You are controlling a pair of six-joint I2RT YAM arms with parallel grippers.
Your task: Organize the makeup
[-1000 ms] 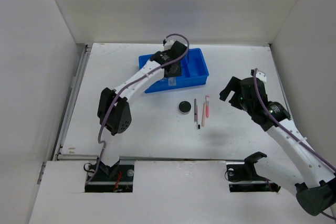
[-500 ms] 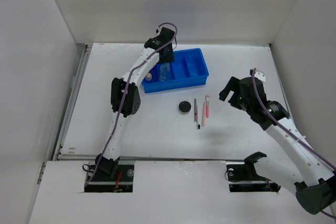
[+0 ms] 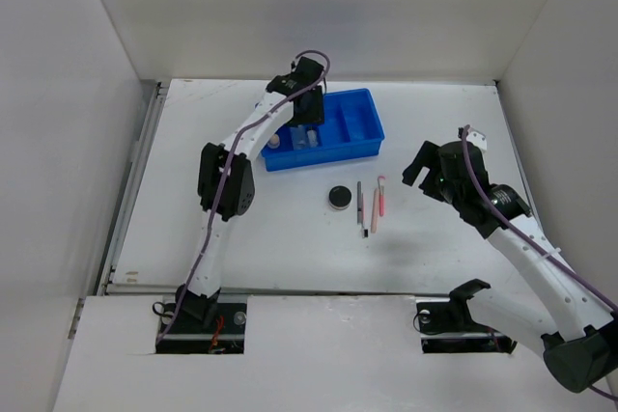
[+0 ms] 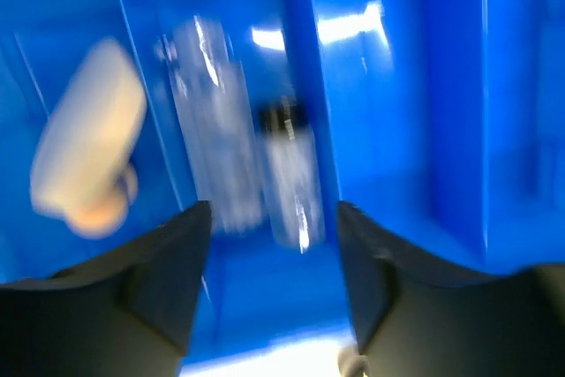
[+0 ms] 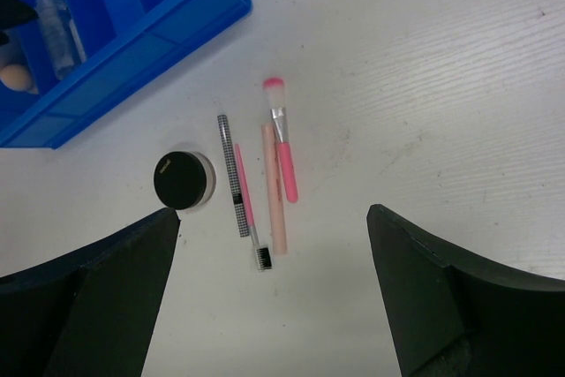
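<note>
Left gripper (image 4: 272, 218) hangs half open, empty, above two small clear bottles (image 4: 212, 130) in the blue divided plastic tray (image 3: 359, 127); I'd send the wide-open right gripper (image 5: 274, 214) to the round black jar (image 5: 181, 180).

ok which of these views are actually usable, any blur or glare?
Left wrist: heavy motion blur, the clear plastic bottles and cream round puff are smeared, and there is white glare on the blue divided plastic tray. Right wrist: sharp, with the round black jar and pink-handled brush crisp and shadows faint. Top external: sharp, even light, no glare.
</note>
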